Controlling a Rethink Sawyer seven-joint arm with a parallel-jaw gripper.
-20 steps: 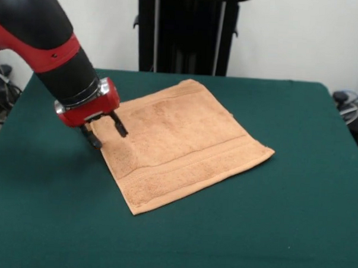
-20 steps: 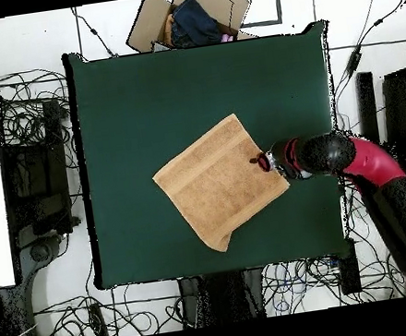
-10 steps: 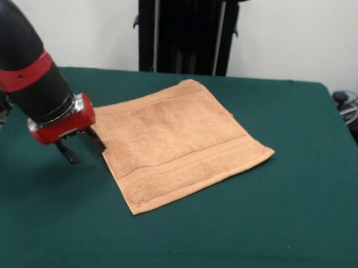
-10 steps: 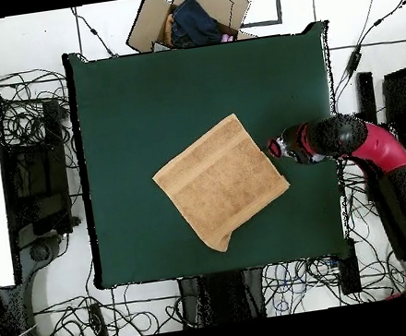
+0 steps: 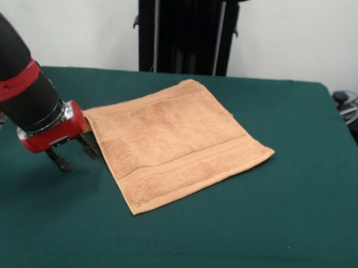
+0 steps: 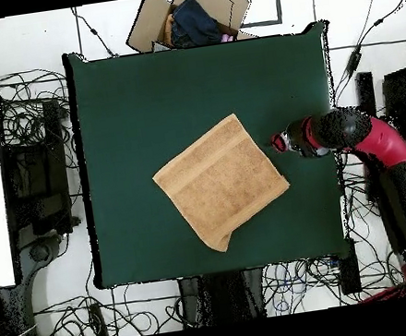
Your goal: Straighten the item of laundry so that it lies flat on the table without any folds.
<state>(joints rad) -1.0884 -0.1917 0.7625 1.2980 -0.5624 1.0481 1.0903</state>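
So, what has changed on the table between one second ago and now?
The gripper has drawn back sideways off the towel and now sits beside the towel's edge, above the bare table. Its fingers are open and hold nothing. The towel stayed in the same place and shape, spread out, with one corner near the robot's side still looking doubled over in the overhead view.

Green table [image 5: 294, 222] under spread orange towel [image 5: 173, 139]
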